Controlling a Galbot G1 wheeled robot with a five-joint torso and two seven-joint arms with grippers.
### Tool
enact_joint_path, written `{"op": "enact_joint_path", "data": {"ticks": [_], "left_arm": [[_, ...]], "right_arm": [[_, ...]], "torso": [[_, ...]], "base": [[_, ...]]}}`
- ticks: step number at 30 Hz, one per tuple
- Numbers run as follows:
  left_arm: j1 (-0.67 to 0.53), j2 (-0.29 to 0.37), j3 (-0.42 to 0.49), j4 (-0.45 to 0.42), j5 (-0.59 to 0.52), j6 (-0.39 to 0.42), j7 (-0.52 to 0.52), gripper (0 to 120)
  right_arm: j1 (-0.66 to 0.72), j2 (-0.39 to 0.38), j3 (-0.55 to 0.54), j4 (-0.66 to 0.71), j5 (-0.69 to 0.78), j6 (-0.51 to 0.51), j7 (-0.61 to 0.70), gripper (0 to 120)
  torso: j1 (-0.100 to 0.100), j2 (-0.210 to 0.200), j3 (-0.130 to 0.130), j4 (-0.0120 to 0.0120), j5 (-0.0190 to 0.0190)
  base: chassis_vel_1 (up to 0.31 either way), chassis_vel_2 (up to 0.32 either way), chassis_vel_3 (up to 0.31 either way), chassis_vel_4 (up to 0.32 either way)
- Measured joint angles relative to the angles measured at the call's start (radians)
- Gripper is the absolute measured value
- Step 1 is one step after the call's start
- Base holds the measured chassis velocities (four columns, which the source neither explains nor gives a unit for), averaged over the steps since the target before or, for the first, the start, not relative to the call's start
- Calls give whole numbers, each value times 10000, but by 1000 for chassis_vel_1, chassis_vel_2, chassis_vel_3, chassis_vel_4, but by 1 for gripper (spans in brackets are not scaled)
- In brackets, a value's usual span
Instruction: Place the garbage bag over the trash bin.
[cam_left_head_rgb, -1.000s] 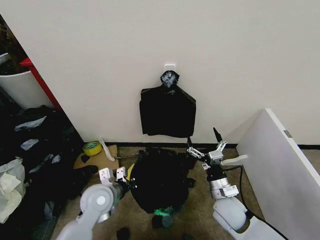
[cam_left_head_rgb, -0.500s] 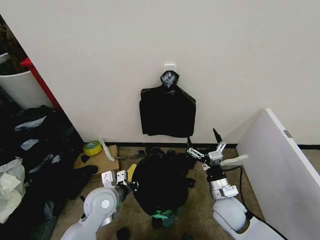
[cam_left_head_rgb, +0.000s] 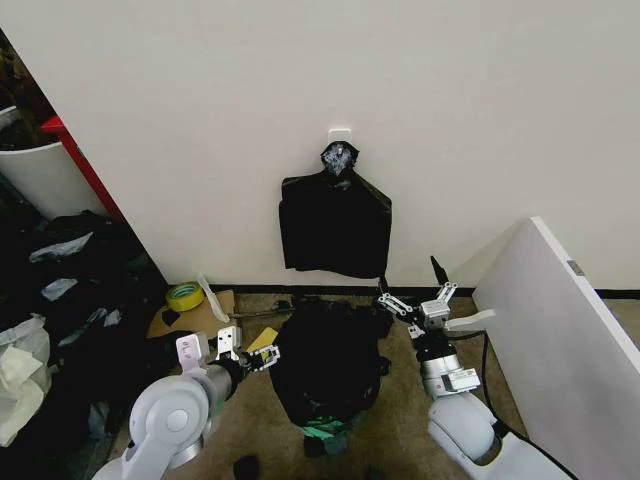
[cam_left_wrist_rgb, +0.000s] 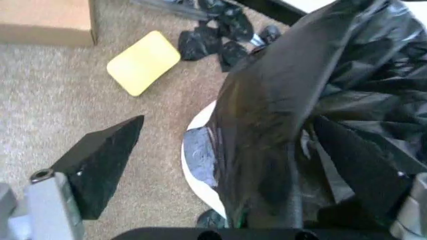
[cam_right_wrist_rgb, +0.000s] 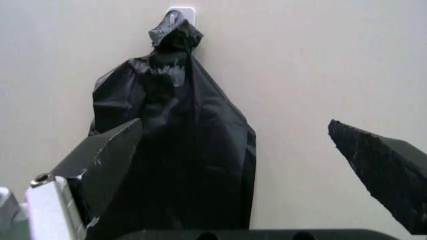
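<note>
Left tool (cam_left_head_rgb: 248, 352), seen from the head camera, hangs just beside the garbage bag (cam_left_head_rgb: 328, 362) at the bag's 9 o'clock, its fingers spread and pinching nothing. That glossy black bag is heaped over the trash bin (cam_left_head_rgb: 322, 428), of which just a pale green sliver peeks out at 6 o'clock. The right tool (cam_left_head_rgb: 413, 302) hovers at the bag's 2 o'clock, near it but apart, likewise spread and empty. On the wall at 12 o'clock hangs the flat bunch of black bags (cam_left_head_rgb: 335, 222), and a yellow tape roll (cam_left_head_rgb: 185, 295) lies on the floor at 10 o'clock.

From the left wrist camera, the bag (cam_left_wrist_rgb: 313, 100) is draped across most of the bin, yet an arc of white rim (cam_left_wrist_rgb: 193, 172) shows bare on the side facing the left tool (cam_left_wrist_rgb: 233, 170). One dark finger (cam_left_wrist_rgb: 100, 160) stands clear over the carpet; the other (cam_left_wrist_rgb: 360, 170) is close against the crinkled film, and contact cannot be told. A yellow pad (cam_left_wrist_rgb: 142, 62) lies on the floor beyond.

From the right wrist camera, the right tool (cam_right_wrist_rgb: 243, 165) faces the hanging bunch (cam_right_wrist_rgb: 175, 145), fingers wide apart, nothing between them.

By the look of it, the job is largely done: the bag sits on the bin, but the exposed rim still wants covering.
</note>
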Motion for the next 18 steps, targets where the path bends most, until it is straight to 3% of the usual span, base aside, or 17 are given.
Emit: {"op": "enact_joint_path", "data": {"ticks": [4, 10, 18], "left_arm": [[-23, -175, -128, 67, 14, 0, -5, 100], [38, -48, -269, -680, 249, -179, 50, 100], [-77, -88, -282, 791, 977, -806, 690, 100]], "right_arm": [[-84, -22, 20, 52, -1, 0, 9, 100], [-197, -122, 93, 304, 131, -151, 83, 100], [-279, -72, 83, 503, 248, -216, 94, 100]], "torso": [[0, 0, 1, -1, 1], [0, 0, 0, -1, 4], [0, 0, 0, 1, 1]], "base": [[0, 0, 0, 0], [0, 0, 0, 0], [0, 0, 0, 0]]}}
